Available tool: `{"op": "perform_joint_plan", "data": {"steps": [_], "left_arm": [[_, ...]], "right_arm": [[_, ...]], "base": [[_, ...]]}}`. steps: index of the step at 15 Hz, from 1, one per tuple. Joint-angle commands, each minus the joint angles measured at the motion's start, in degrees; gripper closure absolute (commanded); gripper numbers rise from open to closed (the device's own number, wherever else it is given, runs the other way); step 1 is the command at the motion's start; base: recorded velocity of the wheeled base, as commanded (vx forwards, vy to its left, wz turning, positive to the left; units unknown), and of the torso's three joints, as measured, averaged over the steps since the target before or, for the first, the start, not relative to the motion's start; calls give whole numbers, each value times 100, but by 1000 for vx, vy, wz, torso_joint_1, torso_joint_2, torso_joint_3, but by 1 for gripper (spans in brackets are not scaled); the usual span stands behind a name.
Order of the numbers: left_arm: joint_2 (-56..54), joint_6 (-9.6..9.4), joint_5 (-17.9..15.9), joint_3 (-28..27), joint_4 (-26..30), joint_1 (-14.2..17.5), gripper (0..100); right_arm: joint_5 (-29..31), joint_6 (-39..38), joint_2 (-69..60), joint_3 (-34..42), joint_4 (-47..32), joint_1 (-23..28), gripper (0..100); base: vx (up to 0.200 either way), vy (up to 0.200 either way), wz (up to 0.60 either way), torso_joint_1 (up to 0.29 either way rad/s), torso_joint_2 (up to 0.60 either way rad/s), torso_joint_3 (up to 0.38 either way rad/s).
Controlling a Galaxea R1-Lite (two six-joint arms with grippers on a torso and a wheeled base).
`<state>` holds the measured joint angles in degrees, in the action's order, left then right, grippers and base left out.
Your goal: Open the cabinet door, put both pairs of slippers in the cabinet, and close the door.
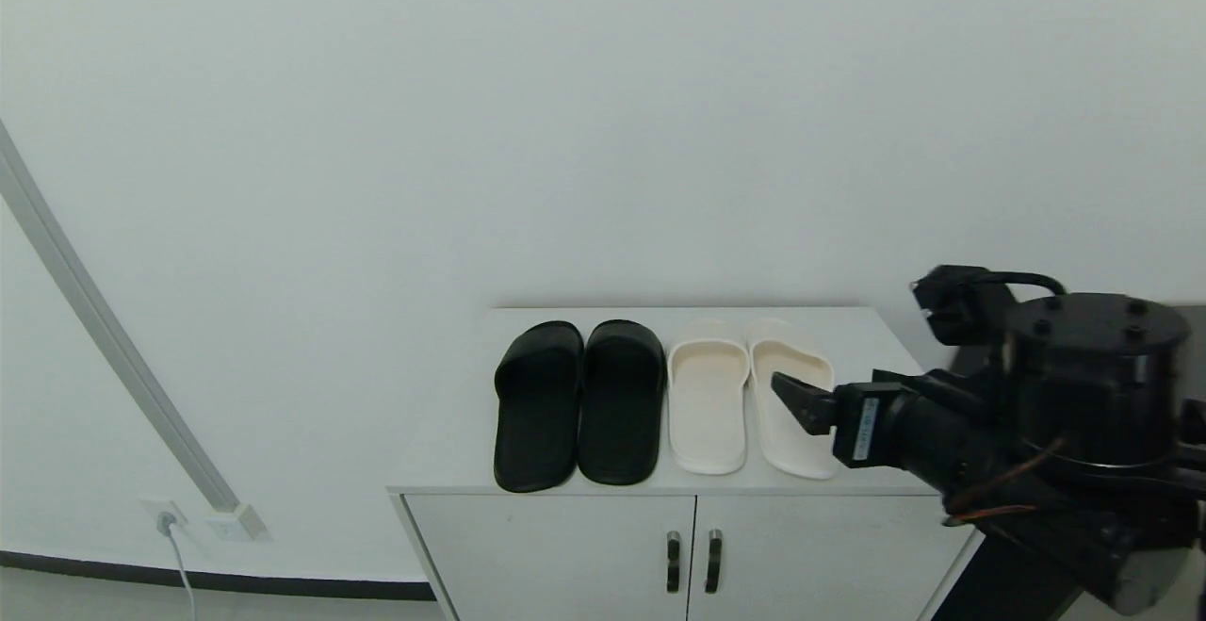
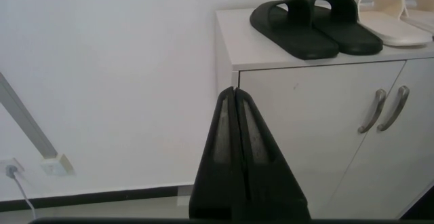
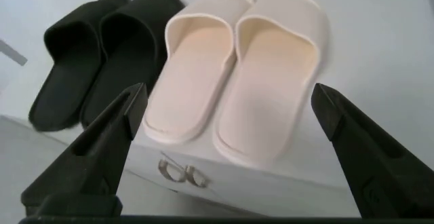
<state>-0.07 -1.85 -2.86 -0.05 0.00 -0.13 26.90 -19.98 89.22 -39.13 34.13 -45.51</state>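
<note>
Black slippers (image 1: 577, 404) and white slippers (image 1: 749, 395) sat side by side atop cabinet (image 1: 452, 456) | doors (image 1: 565, 555) shut | right gripper (image 3: 228, 89) spread near white slippers | left gripper (image 2: 234, 95) pressed together near cabinet

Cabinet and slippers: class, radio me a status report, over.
Left gripper shut, short of the doors. Right gripper open at white slippers. Both doors closed; black slippers also on cabinet top. Handles unblocked.

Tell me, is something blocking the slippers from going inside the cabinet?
Yes. Both cabinet doors are shut. The black slippers and the white slippers sit on the cabinet top, so a door must open first.
</note>
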Motion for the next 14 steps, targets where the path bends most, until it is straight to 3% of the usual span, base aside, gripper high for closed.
{"op": "perform_joint_plan", "data": {"steps": [1,5,14], "left_arm": [[7,1,-4,-4,0,5,100],[7,1,-4,5,0,5,100],[7,1,-4,5,0,5,100]], "right_arm": [[263,-6,1045,-552,102,-37,0],[1098,-15,1844,-1158,146,-37,0],[1256,38,2969,-2151,225,130,0]], "base": [[0,0,0,0,0,0],[0,0,0,0,0,0],[0,0,0,0,0,0]]}}
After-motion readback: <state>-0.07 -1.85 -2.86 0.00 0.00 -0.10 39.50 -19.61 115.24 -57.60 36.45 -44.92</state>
